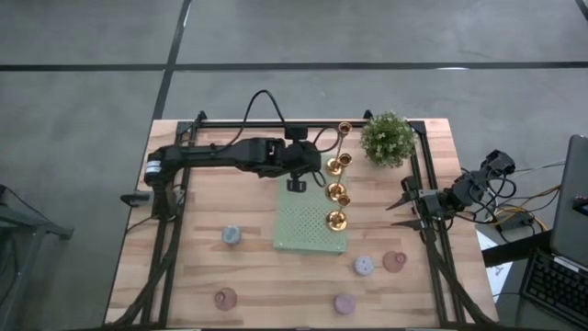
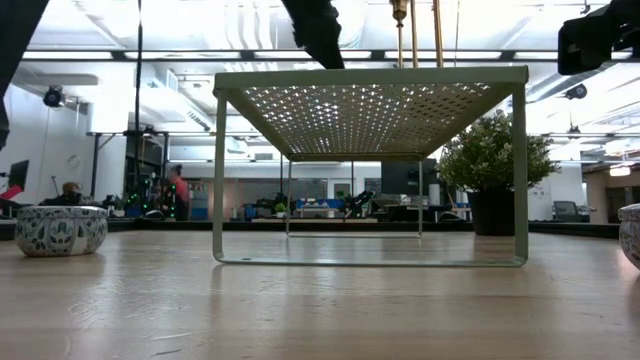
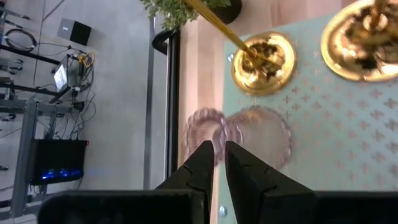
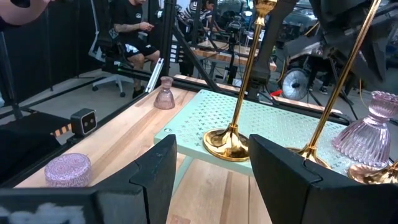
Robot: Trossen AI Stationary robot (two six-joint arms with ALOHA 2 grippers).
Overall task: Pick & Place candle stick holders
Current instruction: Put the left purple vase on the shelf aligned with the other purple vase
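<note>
Candle stick holders (image 1: 337, 192) of shiny gold stand on perforated mat (image 1: 308, 227); left tool (image 3: 215, 163) pressed together, right tool (image 4: 211, 174) spread.

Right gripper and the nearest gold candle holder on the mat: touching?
Apart. The high view shows bare table between the right gripper and the gold holder.

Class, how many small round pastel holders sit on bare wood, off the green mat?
5: blue-grey one left of the mat; pink one bottom left; lavender one and rose one beside the mat's lower right corner; mauve one below them. The left arm may hide more.
</note>
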